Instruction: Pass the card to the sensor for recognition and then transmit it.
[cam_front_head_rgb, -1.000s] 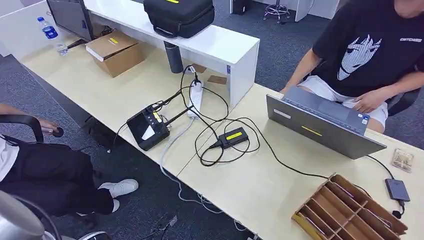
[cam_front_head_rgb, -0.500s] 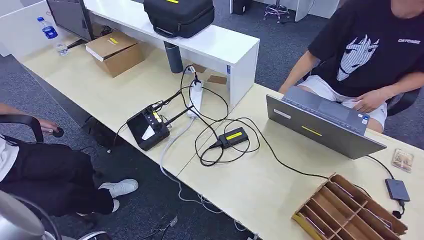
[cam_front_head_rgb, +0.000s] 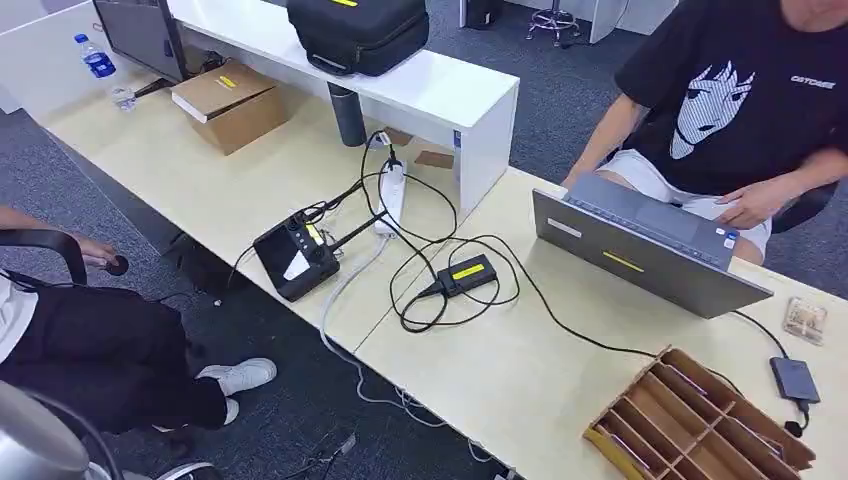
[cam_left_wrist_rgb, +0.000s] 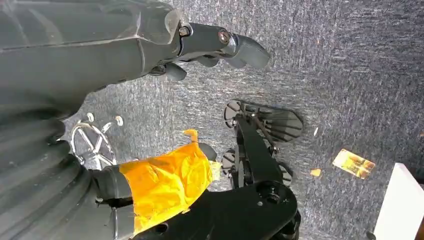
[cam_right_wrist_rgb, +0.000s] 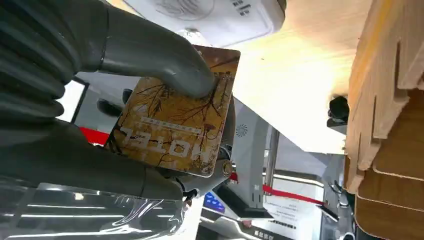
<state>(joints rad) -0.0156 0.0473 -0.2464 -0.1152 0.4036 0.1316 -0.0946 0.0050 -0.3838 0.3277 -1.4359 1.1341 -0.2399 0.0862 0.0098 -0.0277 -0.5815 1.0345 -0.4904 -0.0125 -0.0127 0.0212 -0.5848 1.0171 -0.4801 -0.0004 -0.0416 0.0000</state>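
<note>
Card: you see the card (cam_right_wrist_rgb: 175, 120) pinched under the thumb of the right hand (cam_right_wrist_rgb: 125, 95), close beside the wooden rack (cam_right_wrist_rgb: 385, 125).
Left hand (cam_left_wrist_rgb: 150, 45): hangs over carpet, holding nothing, fingers loosely apart.
Sensor: judge it the white device on the tabletop (cam_front_head_rgb: 520, 370).
Progress: card held; you have scanning and handover left.

Desk (cam_front_head_rgb: 520, 370); laptop (cam_front_head_rgb: 640, 250); wooden organizer (cam_front_head_rgb: 700, 420)
</note>
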